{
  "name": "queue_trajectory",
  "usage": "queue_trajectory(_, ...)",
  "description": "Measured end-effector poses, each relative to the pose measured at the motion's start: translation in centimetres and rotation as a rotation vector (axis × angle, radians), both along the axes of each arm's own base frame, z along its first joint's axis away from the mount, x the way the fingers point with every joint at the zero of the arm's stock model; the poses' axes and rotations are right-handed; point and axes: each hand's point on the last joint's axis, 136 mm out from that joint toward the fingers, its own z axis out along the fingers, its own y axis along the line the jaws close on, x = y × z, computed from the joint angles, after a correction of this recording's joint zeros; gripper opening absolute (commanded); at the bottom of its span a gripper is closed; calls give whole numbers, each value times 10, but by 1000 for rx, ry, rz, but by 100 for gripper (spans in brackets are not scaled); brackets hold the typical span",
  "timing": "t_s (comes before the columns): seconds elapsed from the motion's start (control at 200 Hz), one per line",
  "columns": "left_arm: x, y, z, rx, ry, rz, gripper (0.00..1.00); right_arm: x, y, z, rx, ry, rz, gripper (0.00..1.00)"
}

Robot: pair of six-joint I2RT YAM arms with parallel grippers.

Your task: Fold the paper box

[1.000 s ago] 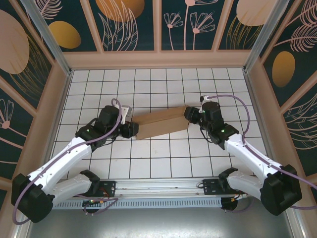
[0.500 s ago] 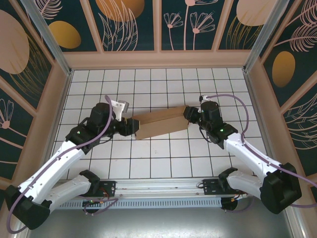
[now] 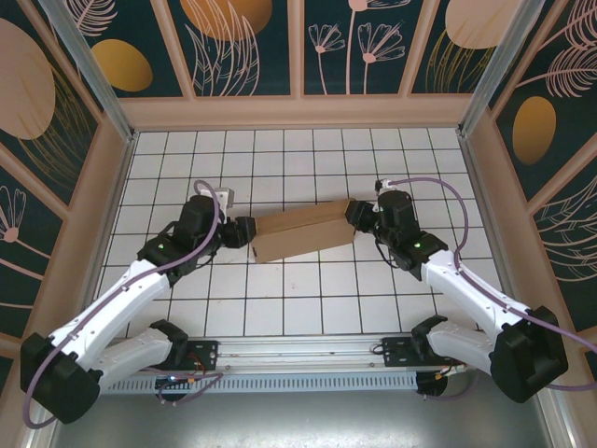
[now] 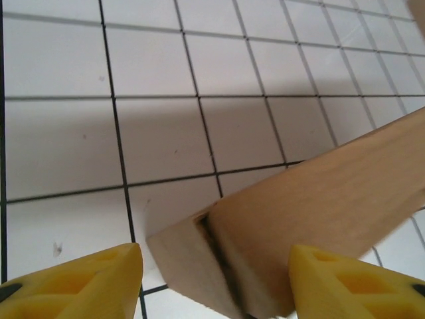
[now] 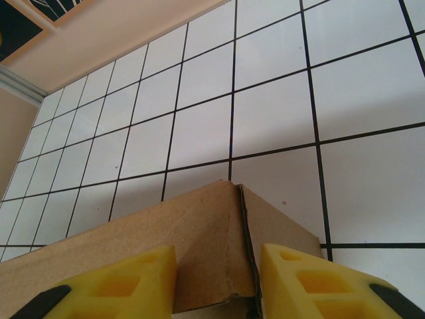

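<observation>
The paper box [image 3: 303, 231] is a long, shallow brown cardboard box lying aslant across the middle of the gridded table. At its left end my left gripper [image 3: 244, 231] stands open around the corner. In the left wrist view that box corner [image 4: 319, 193] lies between the yellow fingers [image 4: 80, 282], with a gap on the left side, and the left gripper [image 4: 214, 266] straddles it. My right gripper [image 3: 355, 217] stands part open around the right end. Seen from the right wrist, the pads [image 5: 119, 286] stand apart around the box corner [image 5: 133, 232], and the right gripper [image 5: 216, 266] is part open.
The white gridded table [image 3: 308, 308] is fenced by wooden walls at the back [image 3: 298, 112], left [image 3: 93, 215] and right [image 3: 499, 215]. A metal rail [image 3: 298, 359] with the arm bases runs along the near edge.
My left gripper has opened and let go of the box's left end, and that wrist has shifted slightly toward the far side. The right gripper stays still, part open.
</observation>
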Motion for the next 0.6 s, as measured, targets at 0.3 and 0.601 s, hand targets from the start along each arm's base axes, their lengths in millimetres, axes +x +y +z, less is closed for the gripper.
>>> queue_trajectory(0.3, -3, -2, -19, -140, -33, 50, 53, -3, -2, -10, -15, 25, 1, 39)
queue_trajectory(0.601, -1, -2, -19, -199, -46, 85, 49, 2, 0, -16, 54, -1, -5, 33)
